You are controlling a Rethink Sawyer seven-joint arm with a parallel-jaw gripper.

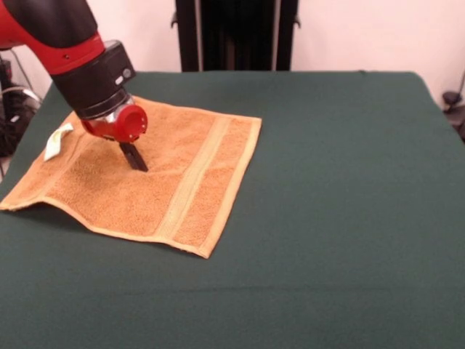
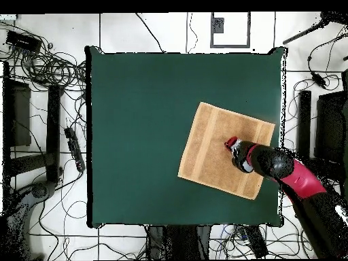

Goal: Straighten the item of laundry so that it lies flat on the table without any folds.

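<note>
The item of laundry (image 1: 156, 182) is an orange-tan towel spread out on the left part of the dark green table (image 1: 341, 189). A woven band runs near its right edge, and a small white tag (image 1: 57, 142) sticks out midway along its left edge. Its near left edge looks slightly raised off the cloth. My gripper (image 1: 138, 163) points down at the towel's middle with its black fingers together, and the tips touch the terry. In the overhead view the towel (image 2: 211, 146) lies at the table's (image 2: 143, 136) right side. There the gripper (image 2: 232, 144) is over its right half.
The table's edge runs close to the towel's left corner in the front view. Cables and dark stands (image 2: 51, 122) lie on the floor around the table. A black frame (image 1: 236, 33) stands behind the table's far edge.
</note>
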